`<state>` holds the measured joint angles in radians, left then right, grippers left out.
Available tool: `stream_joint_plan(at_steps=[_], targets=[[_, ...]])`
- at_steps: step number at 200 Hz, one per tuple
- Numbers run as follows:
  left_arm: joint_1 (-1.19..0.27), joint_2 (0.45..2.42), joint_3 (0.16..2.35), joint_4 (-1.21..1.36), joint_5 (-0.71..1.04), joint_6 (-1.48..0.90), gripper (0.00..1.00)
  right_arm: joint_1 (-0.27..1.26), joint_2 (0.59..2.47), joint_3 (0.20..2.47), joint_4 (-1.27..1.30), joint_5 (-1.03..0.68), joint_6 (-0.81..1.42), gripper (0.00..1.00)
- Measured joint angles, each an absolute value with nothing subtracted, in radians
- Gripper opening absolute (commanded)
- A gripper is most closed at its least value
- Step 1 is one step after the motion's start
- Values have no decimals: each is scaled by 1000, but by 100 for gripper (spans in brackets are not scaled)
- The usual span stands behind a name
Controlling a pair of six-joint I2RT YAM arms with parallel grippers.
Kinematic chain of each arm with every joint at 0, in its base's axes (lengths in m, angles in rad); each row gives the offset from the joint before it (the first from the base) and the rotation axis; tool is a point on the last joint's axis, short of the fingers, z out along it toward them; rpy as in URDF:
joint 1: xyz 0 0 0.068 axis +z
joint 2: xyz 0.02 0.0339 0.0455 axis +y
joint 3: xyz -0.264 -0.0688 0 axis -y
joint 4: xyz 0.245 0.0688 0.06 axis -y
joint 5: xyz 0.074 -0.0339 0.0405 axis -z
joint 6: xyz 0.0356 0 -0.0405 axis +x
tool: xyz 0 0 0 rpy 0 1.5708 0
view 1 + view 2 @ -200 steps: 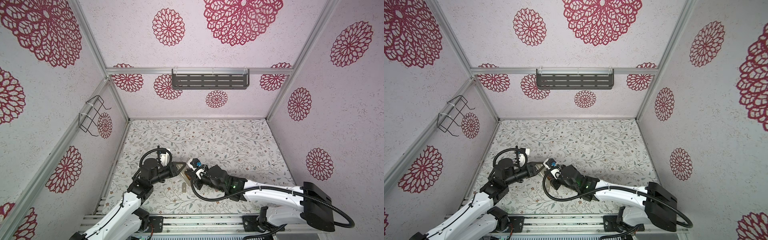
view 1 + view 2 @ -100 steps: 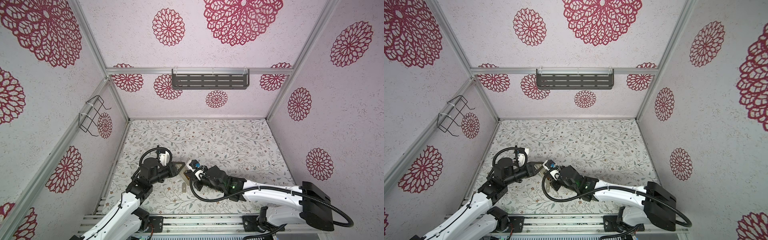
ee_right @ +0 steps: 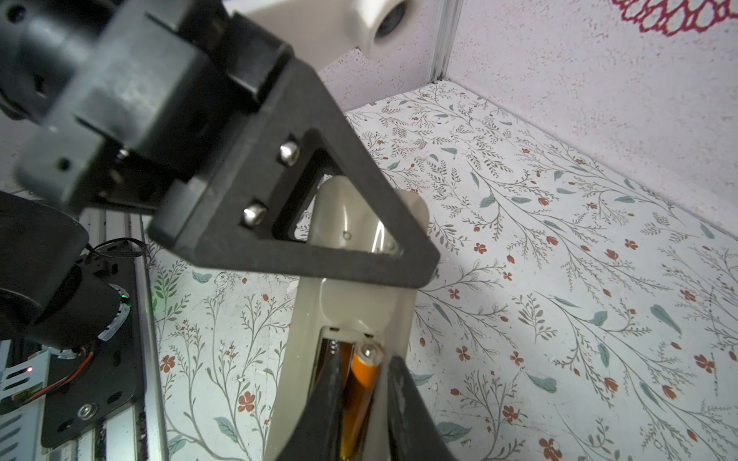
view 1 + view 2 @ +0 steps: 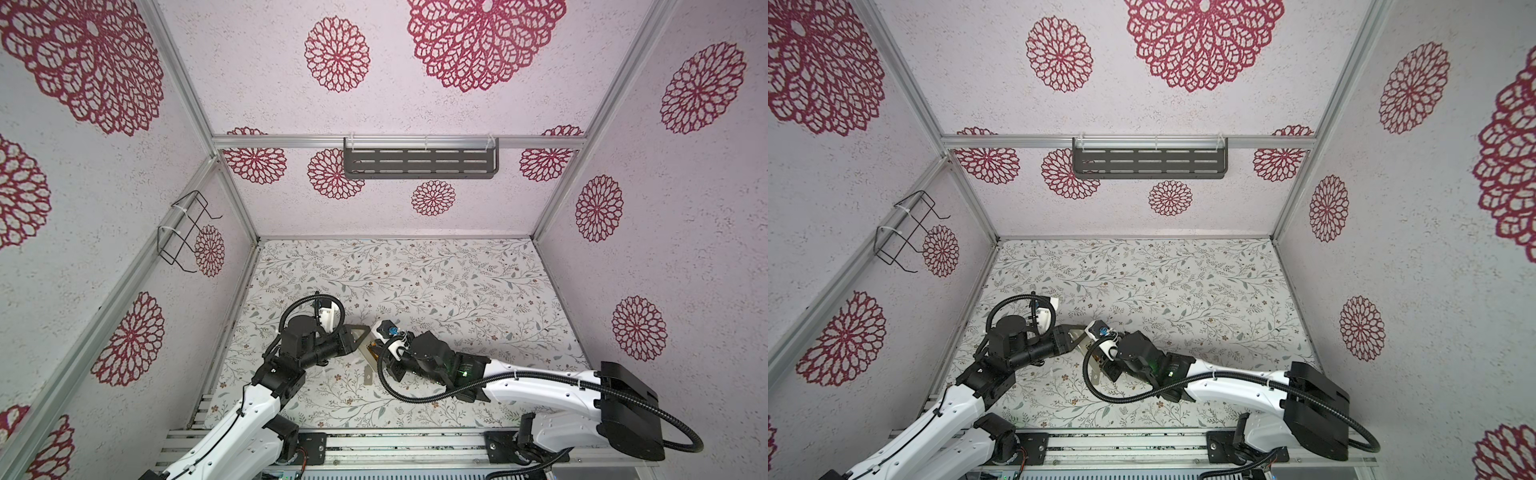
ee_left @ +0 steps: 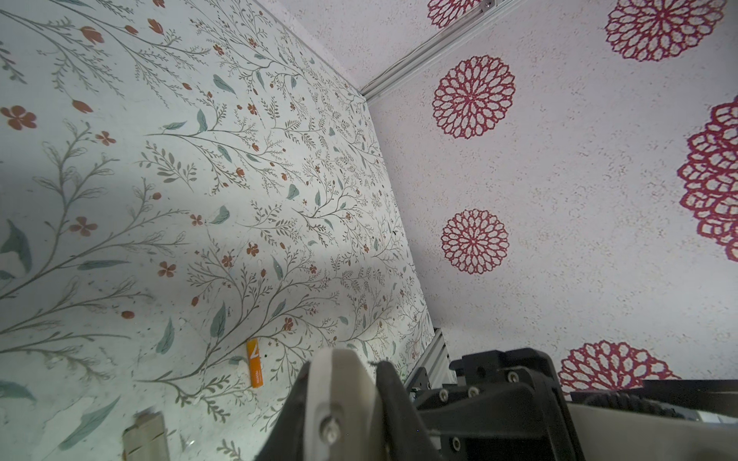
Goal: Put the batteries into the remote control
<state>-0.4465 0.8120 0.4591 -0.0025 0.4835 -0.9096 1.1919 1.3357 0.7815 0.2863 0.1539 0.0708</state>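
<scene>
Right wrist view: over the worktop (image 3: 579, 259), the left gripper (image 5: 343, 375) has its jaws clamped on one end of the remote control (image 3: 347, 303). One battery (image 3: 361, 385) sits in its open bay between the jaws of the right gripper (image 3: 365, 371); gripped or loose, I cannot tell. Best seat it flat, then withdraw straight.

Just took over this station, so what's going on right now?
The left gripper is shut on the remote, holding it back side up with its compartment open. The right gripper has its jaws either side of a battery sitting in that compartment; whether it grips it is unclear. A second battery and the cover lie on the table.
</scene>
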Motion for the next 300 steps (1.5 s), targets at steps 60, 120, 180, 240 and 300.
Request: stream_joint_plan(at_steps=[60, 120, 180, 240, 300], targets=[[-447, 817, 459, 17, 498, -913, 0, 1191, 1335, 781, 286, 154, 70, 31], [-447, 825, 459, 25, 515, -916, 0, 1189, 1315, 781, 271, 157, 68, 43], [-447, 861, 459, 24, 532, -904, 0, 1190, 1298, 781, 242, 163, 60, 58], [-454, 884, 498, -10, 590, -862, 0, 1194, 1219, 861, 53, 201, 0, 59], [-545, 942, 550, -46, 628, -828, 0, 1213, 1128, 1011, -216, 177, -149, 55]])
